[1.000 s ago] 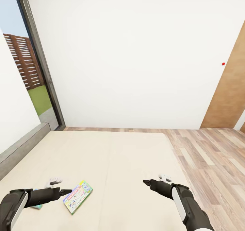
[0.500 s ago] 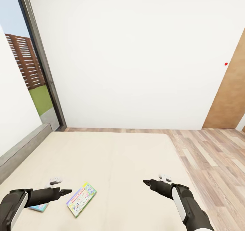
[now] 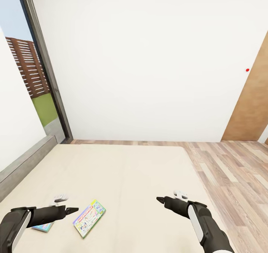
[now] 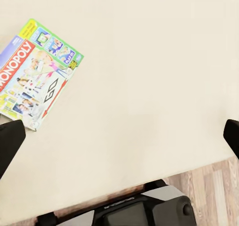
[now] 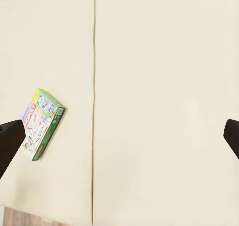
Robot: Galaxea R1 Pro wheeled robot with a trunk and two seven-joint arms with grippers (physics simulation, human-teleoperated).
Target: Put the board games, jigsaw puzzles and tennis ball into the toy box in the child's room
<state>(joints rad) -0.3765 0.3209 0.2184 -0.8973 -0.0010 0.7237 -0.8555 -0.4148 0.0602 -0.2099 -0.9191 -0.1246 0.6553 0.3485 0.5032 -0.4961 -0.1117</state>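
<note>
I look down on the bed, a wide beige mattress. Two board games lie on it near its front left. A white-green Monopoly box with red edging lies flat just right of my left gripper. A bluish box peeks out from under my left forearm, mostly hidden. The left wrist view has the Monopoly box beyond the open fingers. My right gripper hovers open over bare mattress, and the same box lies off to one side of it in its view.
A grey headboard runs along the bed's left side, with a tall grey-framed window behind it. Wood-plank floor lies right of the bed, below a brown door panel. My own base sits at the bed's edge.
The whole view shifted slightly between the oldest frame and half a second ago, so the camera moved. Since then nothing has changed; both arms hold the same pose.
</note>
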